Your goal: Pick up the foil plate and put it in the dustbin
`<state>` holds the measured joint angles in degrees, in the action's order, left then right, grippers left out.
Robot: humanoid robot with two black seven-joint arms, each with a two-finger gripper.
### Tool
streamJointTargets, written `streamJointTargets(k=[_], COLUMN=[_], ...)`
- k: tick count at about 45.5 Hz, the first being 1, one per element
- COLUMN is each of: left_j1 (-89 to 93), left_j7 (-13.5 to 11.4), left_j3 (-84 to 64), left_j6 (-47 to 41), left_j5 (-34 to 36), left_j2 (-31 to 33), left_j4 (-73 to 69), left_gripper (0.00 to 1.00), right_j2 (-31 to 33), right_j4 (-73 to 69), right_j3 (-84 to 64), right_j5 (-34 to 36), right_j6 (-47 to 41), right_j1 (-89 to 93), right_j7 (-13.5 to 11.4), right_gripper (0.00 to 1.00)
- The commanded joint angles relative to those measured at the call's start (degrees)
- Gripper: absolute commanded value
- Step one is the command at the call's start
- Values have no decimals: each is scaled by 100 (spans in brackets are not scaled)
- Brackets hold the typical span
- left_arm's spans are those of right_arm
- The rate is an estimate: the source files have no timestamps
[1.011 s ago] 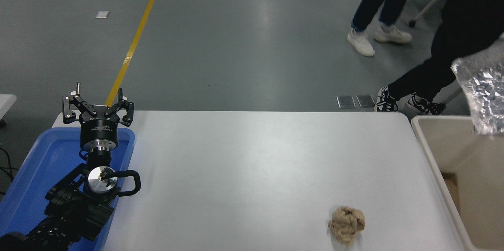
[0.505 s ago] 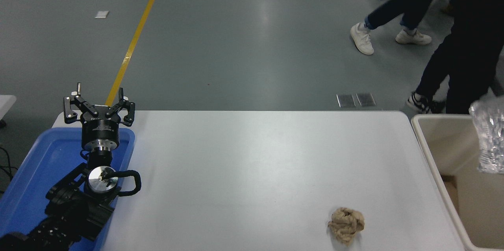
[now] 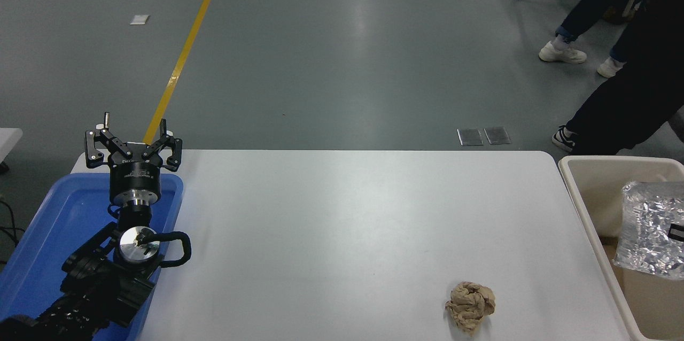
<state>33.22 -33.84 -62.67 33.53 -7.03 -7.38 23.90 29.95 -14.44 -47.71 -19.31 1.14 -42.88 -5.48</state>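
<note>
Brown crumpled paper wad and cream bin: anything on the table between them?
Nothing: in the head view, only bare white table lies between the brown crumpled paper wad and the cream-beige plastic bin's rim.

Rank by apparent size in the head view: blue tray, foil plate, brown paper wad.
1. blue tray, though the left arm covers part.
2. foil plate, cut off by the picture's right edge.
3. brown paper wad, clearly smallest.
</note>
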Motion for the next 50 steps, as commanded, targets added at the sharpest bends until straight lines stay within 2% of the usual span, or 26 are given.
streamJointTargets(k=[1, 10, 16, 23, 31, 42, 50], left_j1=[0, 0, 0, 0, 0, 0, 0], left_j7=[0, 9, 9, 9, 9, 9, 9], left_j3=[0, 0, 0, 0, 0, 0, 0], left_j6=[-4, 5, 5, 5, 5, 5, 5], left_j5=[0, 0, 0, 0, 0, 0, 0], left_j2=[0, 0, 0, 0, 0, 0, 0], left_j4=[0, 0, 0, 0, 0, 0, 0], left_gripper=[99, 99, 99, 99, 99, 99, 99], right_j2=[-59, 212, 679, 670, 179, -753, -1210], right_j4=[12, -1077, -2465, -4073, -5928, -7248, -7468], right_j3=[25, -431, -1266, -2259, -2735, -2375, -1891], right_j5=[24, -125, -222, -231, -231, -108, 700], right_j6=[-52, -61, -61, -166, -1536, -2749, -3453], right_j1=[-106, -1405, -2855, -4683, -6890, -8209, -8658], right_j7=[-6, -15, -6, -6, -15, 20, 29], right_gripper=[100, 100, 100, 100, 100, 100, 100])
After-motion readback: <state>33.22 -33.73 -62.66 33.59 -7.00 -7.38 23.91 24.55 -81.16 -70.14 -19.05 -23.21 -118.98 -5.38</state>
